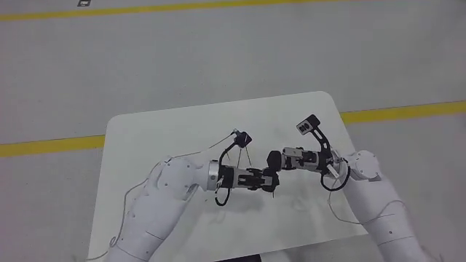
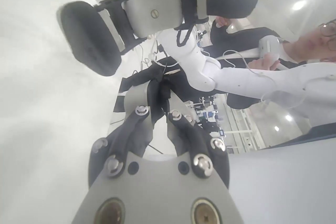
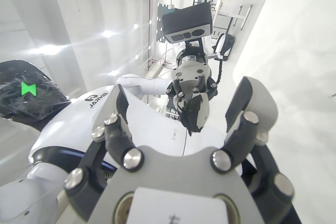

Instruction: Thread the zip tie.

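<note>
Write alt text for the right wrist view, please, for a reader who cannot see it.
The open right hand faces the left hand, which is shut on a thin black zip tie that trails from its fingertips. A black camera sits on the left wrist beyond that hand.

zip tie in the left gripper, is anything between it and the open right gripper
Nothing visible does. The left gripper is shut on the zip tie, and the right gripper faces it open, above the table, with only air between them.
</note>
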Motion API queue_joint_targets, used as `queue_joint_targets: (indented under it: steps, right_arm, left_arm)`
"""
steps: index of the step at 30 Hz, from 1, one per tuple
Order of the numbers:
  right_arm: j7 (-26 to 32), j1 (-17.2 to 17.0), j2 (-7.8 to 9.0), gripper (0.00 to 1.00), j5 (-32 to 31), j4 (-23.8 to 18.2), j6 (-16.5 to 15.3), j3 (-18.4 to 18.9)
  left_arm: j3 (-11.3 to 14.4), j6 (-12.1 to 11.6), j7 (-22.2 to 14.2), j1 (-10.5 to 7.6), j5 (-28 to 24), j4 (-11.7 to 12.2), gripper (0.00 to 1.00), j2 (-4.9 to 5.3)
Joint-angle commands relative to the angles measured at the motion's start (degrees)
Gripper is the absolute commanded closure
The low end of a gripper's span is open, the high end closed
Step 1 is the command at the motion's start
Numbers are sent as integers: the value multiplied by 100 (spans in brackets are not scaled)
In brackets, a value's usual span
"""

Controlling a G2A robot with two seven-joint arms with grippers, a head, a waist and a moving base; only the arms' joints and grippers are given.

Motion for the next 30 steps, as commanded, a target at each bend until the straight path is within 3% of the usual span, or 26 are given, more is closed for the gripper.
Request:
queue_joint_targets:
  steps: [1, 3, 7, 16, 30]
  right_arm:
    - [0, 17, 16, 45, -44, 3, 0, -46]
    - [0, 34, 35, 55, -76, 10, 0, -106]
    - [0, 87, 95, 63, -136, 72, 0, -208]
    - [0, 162, 197, 62, -239, 151, 0, -282]
    - [0, 231, 292, 71, -424, 186, 0, -431]
  left_arm:
    - [2, 31, -60, -31, -134, 36, 100, 29]
    - [17, 62, -122, -69, -177, 57, 100, 55]
    - [54, 174, -151, -140, -207, 109, 100, 114]
    - [167, 369, -52, -248, -146, 172, 100, 220]
    - [427, 597, 23, -426, -224, 348, 100, 348]
